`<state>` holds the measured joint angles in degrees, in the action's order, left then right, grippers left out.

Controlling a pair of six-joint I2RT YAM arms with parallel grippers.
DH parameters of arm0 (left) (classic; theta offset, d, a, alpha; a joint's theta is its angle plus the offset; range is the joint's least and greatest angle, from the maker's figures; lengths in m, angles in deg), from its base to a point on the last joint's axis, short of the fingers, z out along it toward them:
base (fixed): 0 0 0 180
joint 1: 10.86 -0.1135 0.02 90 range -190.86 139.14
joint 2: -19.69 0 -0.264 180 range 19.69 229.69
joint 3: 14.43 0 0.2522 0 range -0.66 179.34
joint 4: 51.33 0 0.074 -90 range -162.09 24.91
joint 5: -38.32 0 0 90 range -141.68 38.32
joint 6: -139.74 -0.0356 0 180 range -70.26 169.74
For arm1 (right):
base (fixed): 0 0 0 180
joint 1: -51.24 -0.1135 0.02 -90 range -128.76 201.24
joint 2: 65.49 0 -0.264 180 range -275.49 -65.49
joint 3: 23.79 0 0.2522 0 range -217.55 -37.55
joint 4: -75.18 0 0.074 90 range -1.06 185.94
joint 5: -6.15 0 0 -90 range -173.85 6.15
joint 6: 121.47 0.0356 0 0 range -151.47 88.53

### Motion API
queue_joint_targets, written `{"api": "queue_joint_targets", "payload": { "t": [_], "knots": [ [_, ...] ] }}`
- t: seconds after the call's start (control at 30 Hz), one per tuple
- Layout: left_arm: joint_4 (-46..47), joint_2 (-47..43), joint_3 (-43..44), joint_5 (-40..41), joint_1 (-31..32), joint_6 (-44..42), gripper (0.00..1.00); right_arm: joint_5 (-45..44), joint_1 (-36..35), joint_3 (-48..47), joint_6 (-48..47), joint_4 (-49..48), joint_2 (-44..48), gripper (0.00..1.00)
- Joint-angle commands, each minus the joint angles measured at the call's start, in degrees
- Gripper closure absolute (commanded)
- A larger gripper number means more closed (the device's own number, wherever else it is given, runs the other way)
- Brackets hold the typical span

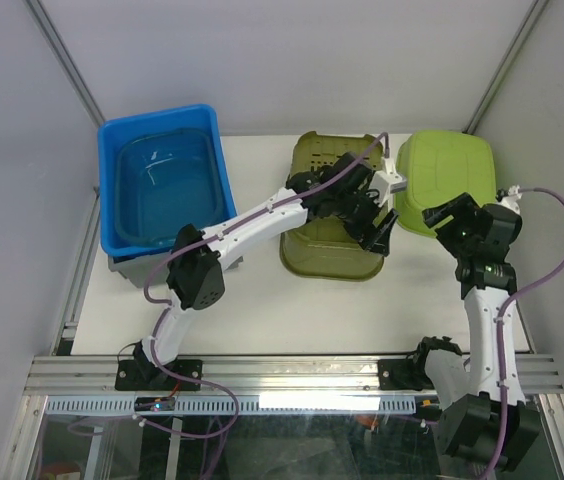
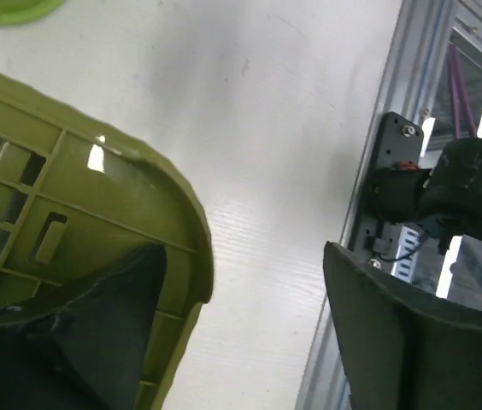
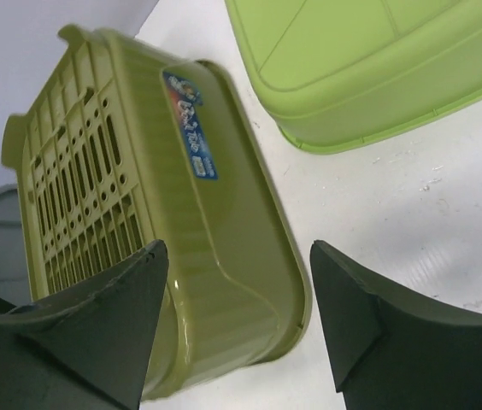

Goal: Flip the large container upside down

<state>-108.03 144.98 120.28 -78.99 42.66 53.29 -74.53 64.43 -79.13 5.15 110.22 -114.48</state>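
Your left gripper [image 1: 377, 228] [image 2: 241, 252] has its jaws spread and holds nothing. One finger [image 2: 96, 342] lies over the rounded corner of the olive basket [image 1: 327, 255] [image 2: 96, 196], and the other hangs above the white table [image 1: 262, 310] [image 2: 292, 128] beside it.

Your right gripper [image 1: 440, 218] [image 3: 238, 248] is spread wide too and grips nothing. The basket's near corner [image 3: 224, 213] shows just beyond the gap between its fingers, not touching them.

The basket sits at the back middle of the table, under the left gripper. It is glossy moulded plastic with a slotted base turned up and away, a ribbed side wall with a blue label [image 3: 191, 124], and its rim down on the table at the near end. You cannot tell whether it lies fully flat.

Just to its right, a smooth lime tub [image 1: 442, 170] [image 3: 378, 60] rests upside down, rim on the table.

Far left, a blue bin [image 1: 112, 150] stands upright with a clear tray [image 1: 162, 180] nested inside, well apart from both grippers.
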Motion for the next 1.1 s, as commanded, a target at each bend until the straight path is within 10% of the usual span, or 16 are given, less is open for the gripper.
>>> {"api": "queue_joint_targets", "payload": {
  "t": [0.0, 0.27, 0.63, 0.9, 1.07],
  "knots": [
    [-2.2, -3.5, 4.9, 4.6, 0.5, -0.2, 0.05, 6.1, 0.4, -4.4, -8.9, 3.6, 1.7, 0.30],
    [-2.6, -20.0, -4.0, 19.1, -5.4, 8.2, 0.01, 27.5, -4.7, -8.6, -13.7, 1.6, 1.4, 0.34],
    [-2.3, -46.3, -28.3, 32.9, -12.8, 16.6, 0.01, 6.7, -58.4, -12.4, -21.7, -2.8, -11.5, 0.33],
    [-4.7, -53.5, -28.5, 40.2, -14.5, 15.5, 0.01, -8.2, -59.5, -14.7, -17.3, -4.6, -25.6, 0.28],
    [-4.7, -53.7, -30.3, 38.4, -14.6, 16.2, 0.01, -8.5, -48.0, -14.4, -13.1, -11.1, -30.2, 0.27]
  ]
}}
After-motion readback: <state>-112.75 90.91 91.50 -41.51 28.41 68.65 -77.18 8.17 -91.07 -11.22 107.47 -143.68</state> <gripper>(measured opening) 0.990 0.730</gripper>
